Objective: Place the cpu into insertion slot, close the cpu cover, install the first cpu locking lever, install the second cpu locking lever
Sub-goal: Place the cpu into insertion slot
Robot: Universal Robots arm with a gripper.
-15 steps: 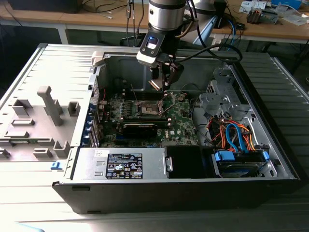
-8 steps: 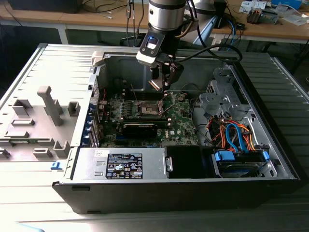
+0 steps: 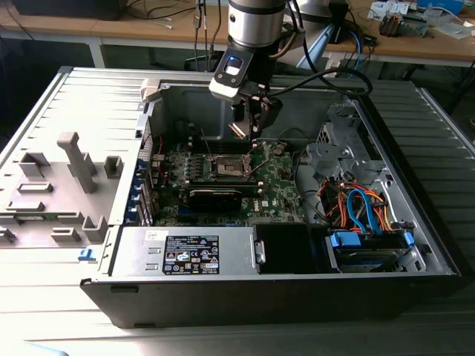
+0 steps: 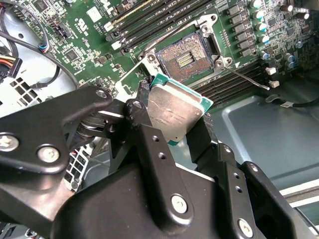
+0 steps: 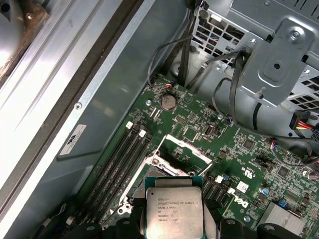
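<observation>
Above the green circuit board (image 4: 75,37), the flat, square, silver-topped cpu (image 4: 174,112) is clamped by its edges in the black gripper (image 4: 171,121), held clear of the open, dark, metal-rimmed insertion slot (image 4: 184,59).

Clamped between the fingers of the tool (image 3: 251,127): cpu (image 4: 175,110), raised clear of the board. Below the tool, on the motherboard (image 5: 234,149) inside the computer case (image 3: 260,297): insertion slot (image 4: 183,59), lying uncovered. Alongside the slot, memory slots (image 5: 117,159). Past the slot from the tool, coin cell (image 5: 168,102); further off, beyond the board's edge, drive cage (image 5: 271,45).
</observation>
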